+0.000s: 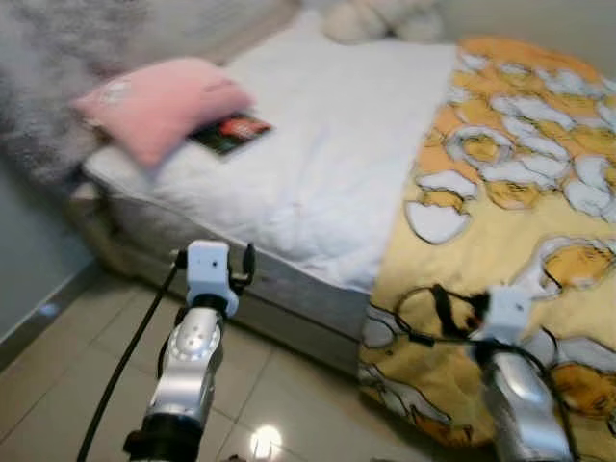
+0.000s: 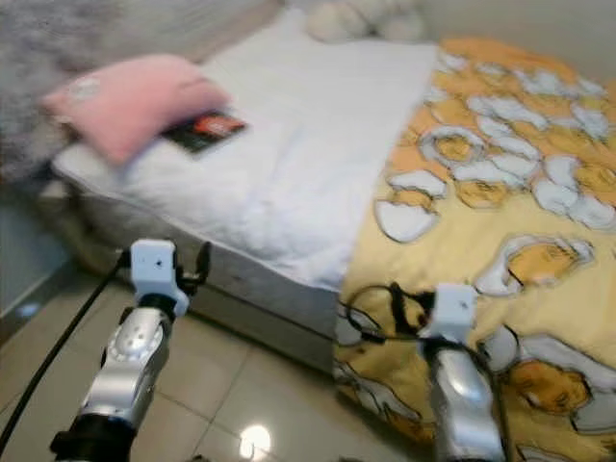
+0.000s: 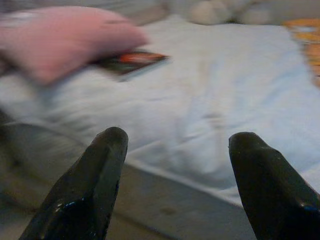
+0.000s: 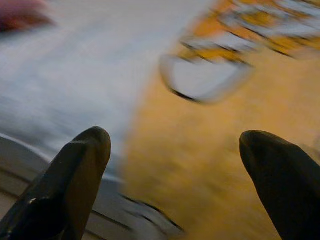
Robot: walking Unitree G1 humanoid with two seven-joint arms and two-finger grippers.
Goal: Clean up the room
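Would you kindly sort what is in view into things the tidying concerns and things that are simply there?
Part of the job:
- book, lying on the sheet, partly under the pillow
- pink pillow
- yellow blanket, hanging over the bed edge
- left end effector, open
- right end effector, open

Just there:
- white sheet
- plush toy
- tiled floor

Left arm: I hold it up at lower left of the head view.
Left gripper point(image 3: 175, 150): my fingers spread wide, empty.
Right gripper point(image 4: 175, 150): lower right, fingers apart, empty.
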